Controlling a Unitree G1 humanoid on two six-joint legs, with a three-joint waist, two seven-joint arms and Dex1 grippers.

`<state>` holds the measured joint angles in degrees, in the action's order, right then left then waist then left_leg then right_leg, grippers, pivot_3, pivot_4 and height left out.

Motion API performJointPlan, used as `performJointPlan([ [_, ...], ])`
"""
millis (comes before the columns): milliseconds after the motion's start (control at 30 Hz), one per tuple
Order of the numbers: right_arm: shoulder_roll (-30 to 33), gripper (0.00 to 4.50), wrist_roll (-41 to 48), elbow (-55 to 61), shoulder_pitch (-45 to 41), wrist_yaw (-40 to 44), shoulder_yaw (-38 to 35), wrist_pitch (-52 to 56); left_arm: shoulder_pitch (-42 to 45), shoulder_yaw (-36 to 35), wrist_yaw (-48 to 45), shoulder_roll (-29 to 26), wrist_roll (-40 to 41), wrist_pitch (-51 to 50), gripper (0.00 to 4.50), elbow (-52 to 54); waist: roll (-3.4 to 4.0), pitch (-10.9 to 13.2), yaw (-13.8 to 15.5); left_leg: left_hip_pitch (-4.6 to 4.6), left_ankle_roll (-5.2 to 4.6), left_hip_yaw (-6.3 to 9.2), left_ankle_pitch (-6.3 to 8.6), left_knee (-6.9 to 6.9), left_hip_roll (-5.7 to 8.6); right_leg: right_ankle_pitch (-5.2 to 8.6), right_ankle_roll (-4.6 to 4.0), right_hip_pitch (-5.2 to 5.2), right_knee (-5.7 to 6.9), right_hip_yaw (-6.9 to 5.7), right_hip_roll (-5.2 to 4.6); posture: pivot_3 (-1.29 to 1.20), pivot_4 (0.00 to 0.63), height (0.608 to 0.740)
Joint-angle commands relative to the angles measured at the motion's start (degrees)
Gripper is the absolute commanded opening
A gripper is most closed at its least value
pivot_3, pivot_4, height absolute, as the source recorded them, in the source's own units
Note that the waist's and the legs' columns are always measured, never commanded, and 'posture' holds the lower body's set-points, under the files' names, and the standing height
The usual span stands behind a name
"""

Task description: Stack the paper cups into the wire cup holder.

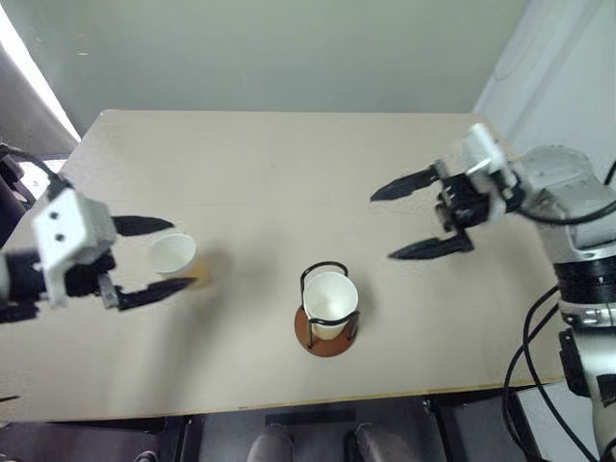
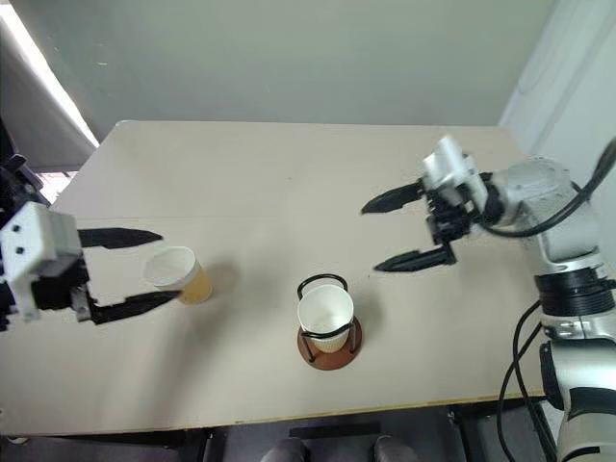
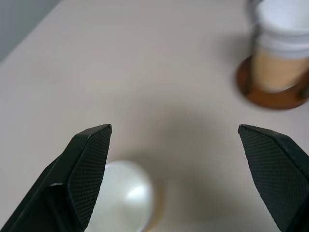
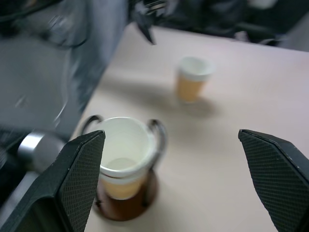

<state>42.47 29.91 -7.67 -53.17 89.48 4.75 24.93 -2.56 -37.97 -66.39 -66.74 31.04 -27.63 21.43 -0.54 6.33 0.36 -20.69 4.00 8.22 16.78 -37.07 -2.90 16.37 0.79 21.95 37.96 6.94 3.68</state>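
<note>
On the tan worktop [image 1: 269,173], the wire cup holder [image 1: 327,322] stands near the front edge with a paper cup [image 1: 330,298] sitting inside it. Another paper cup [image 1: 174,256] stands below the spread fingers of the left end effector [image 1: 160,257]. The right end effector [image 1: 422,217] hangs spread wide and empty.

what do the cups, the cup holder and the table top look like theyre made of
The loose cup looks like paper: matte tan outside, white inside, with a rolled white rim. The cup in the holder looks the same. The cup holder seems to be thin black wire loops on a round reddish-brown base, perhaps wood or plastic. The table is matte beige, likely laminate.
</note>
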Motion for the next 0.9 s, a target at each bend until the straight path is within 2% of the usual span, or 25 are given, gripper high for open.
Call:
performJointPlan([
  [33,0.7,4.48,2.7,-0.1,1.2,0.4,-4.2,-0.3,-1.5,-0.3,-0.5,-1.1,-4.2,2.5,4.5,0.6,0.0,0.0,0.0,-0.05,0.0,0.0,0.0,0.01,-0.01,0.0,0.0,0.05,-0.01,0.0,0.01,0.0,0.15,0.74],
  [333,-0.3,4.48,2.5,-2.1,2.7,-1.0,-5.4,-0.1,-4.1,4.2,0.9,-2.5,-15.9,8.1,4.5,-2.1,-0.01,0.0,-0.1,-0.2,-0.02,0.11,0.01,-0.01,0.03,-0.01,-0.02,0.15,-0.01,-0.06,0.0,0.0,0.15,0.74],
  [600,-0.7,4.48,0.5,-3.3,3.0,-0.8,-4.3,-2.4,-3.7,4.6,0.9,-2.7,-19.5,9.5,4.5,-4.2,0.0,0.0,-0.1,-0.23,-0.03,0.2,0.02,-0.02,0.07,-0.03,-0.05,0.15,-0.01,-0.17,-0.05,0.0,0.15,0.74],
  [700,-0.7,4.48,0.3,-2.9,3.1,-0.5,-4.2,-2.6,-2.6,7.3,1.8,-2.0,-20.4,10.8,4.5,-5.2,0.0,0.0,-0.1,-0.24,-0.03,0.22,0.02,-0.02,0.08,-0.03,-0.06,0.14,-0.01,-0.2,-0.06,0.0,0.15,0.74],
  [833,-0.6,4.48,-0.2,-2.1,3.3,0.2,-3.7,-3.2,1.4,14.4,3.7,-2.1,-22.5,12.1,4.5,-6.9,0.0,0.0,0.1,-0.25,-0.03,0.31,0.02,-0.03,0.1,-0.05,-0.08,0.11,-0.01,-0.31,-0.09,0.0,0.15,0.74],
  [900,-0.7,4.5,-0.1,-1.3,3.6,0.1,-3.7,-2.9,3.2,16.7,4.1,-2.1,-23.2,12.7,4.12,-8.3,0.0,0.0,0.1,-0.24,-0.03,0.32,0.02,-0.04,0.12,-0.05,-0.09,0.11,0.0,-0.33,-0.12,0.0,0.15,0.74],
])
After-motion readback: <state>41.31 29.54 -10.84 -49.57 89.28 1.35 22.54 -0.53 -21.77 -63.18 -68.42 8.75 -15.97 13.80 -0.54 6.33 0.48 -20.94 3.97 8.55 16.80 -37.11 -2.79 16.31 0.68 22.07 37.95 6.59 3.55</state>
